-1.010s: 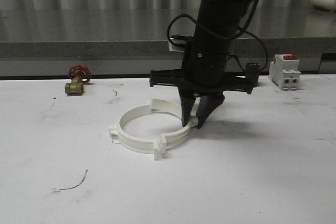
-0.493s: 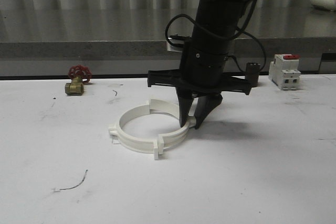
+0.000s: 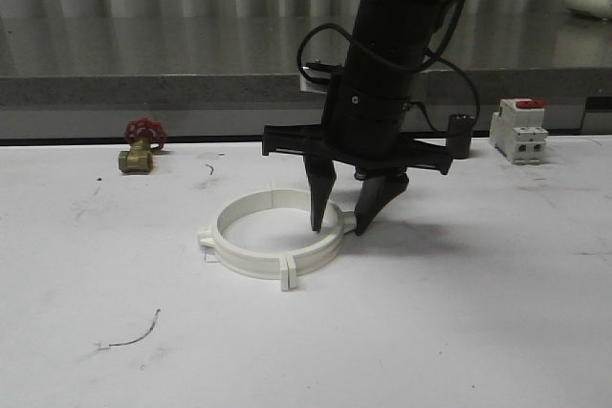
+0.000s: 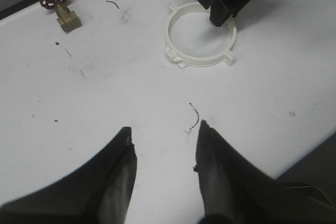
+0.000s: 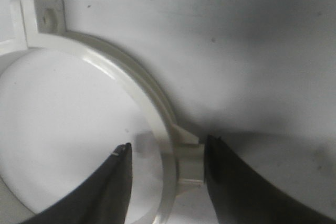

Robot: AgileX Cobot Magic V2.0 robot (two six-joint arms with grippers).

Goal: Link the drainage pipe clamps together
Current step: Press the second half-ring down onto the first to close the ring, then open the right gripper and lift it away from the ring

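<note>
White plastic ribbed drainage pipe clamps (image 3: 274, 236): closed ring; right gripper (image 3: 341, 226) fingers apart, straddling rim. Left gripper (image 4: 164, 148) parted, empty. Red-handled brass valve (image 3: 140, 146) well apart.

Front level, wrists overhead; all share clamps (image 3: 275, 241)
</note>
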